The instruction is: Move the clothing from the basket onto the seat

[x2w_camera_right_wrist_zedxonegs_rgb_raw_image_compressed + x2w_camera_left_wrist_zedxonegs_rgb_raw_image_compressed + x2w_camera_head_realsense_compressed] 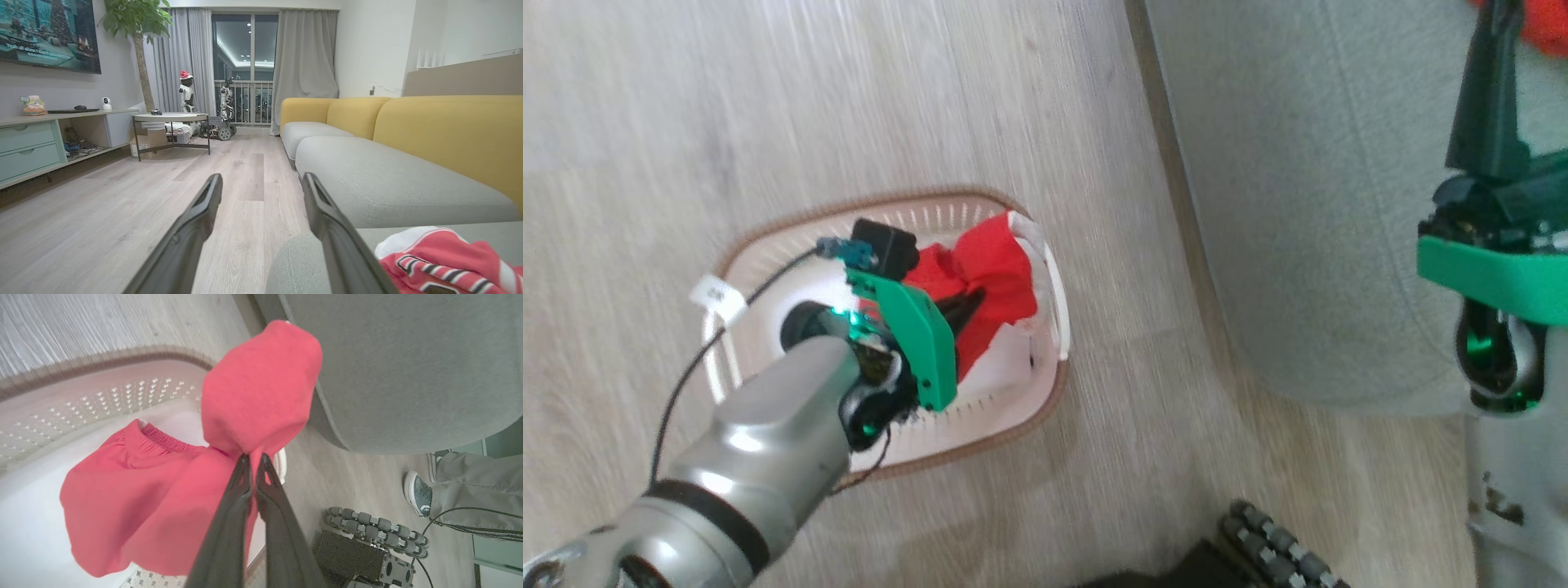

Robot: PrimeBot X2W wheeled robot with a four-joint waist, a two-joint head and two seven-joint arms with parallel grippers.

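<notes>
- Your small cream plastic basket [768, 245] with perforated sides and a brown woven-look rim stands on the pale wood-plank floor [849, 98], just beside the sofa.
- Your left end effector [254, 458] reaches down into the basket. Its two long dark fingers are pinched narrow on a fold of a red garment [143, 506] with a gathered elastic band.
- The red garment bunches to either side of the pinch, over the basket's right end, near its white side handle [1058, 302].
- The large grey-green fabric seat cushion [1298, 204] with a rounded edge lies to the right of the basket, apart from it.
- In the left wrist view a person's grey shoe [416, 494] rests on the floor beyond the cushion's corner.
- Your right end effector [261, 179] hangs above the seat cushion's front edge with its fingers spread wide and nothing between them.
- A red jersey [441, 261] with white striped trim and black, white-edged lettering lies on the seat cushion, just beside the right finger.
</notes>
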